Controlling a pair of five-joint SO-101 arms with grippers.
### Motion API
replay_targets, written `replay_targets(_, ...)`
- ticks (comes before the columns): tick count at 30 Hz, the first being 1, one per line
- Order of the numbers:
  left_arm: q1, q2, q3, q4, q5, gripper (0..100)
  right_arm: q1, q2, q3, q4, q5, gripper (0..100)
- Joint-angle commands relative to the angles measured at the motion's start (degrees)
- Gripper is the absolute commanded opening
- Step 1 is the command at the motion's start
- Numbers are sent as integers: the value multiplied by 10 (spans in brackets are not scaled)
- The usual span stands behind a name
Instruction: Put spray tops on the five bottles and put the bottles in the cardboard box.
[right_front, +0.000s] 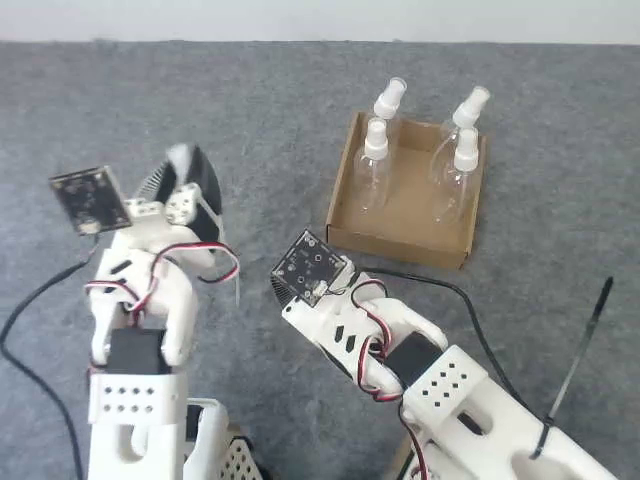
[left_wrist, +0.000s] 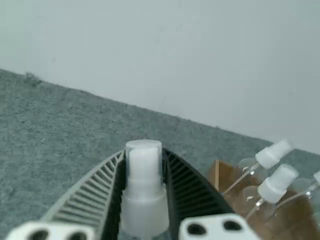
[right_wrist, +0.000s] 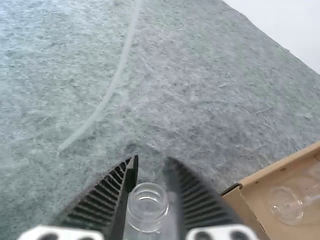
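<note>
The left gripper's (left_wrist: 144, 151) fingers are squeezing the spray top (left_wrist: 144, 192), which is lying along them. The right gripper's (right_wrist: 150, 167) fingers are hugging the open bottle (right_wrist: 146, 204), its mouth facing the camera. The two are sitting side by side, apart. The top needs to go over that mouth. Four capped bottles are standing in the cardboard box (right_front: 398, 243).

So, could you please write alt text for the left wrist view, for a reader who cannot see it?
The left gripper has its fingers shut on a white spray top, held upright above the grey table. Farther off, the cardboard box holds clear bottles that already have spray tops, with a pale wall behind.
</note>
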Motion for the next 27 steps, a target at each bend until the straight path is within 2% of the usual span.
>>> replay_targets(1, -18, -12, 47, -13, -52, 12, -15, -18, -21, -6, 0, 184)
replay_targets(7, -84, -12, 111, -15, -67, 12, -37, -17, -20, -6, 0, 202)
replay_targets(13, -81, -11, 127, -17, -69, 12, -37, -24, -27, -5, 11, 205)
replay_targets(16, -81, -11, 133, -18, -69, 12, -40, -24, -53, 30, 38, 206)
replay_targets(27, -86, -11, 134, -18, -70, 12, -36, -19, -105, 147, 43, 202)
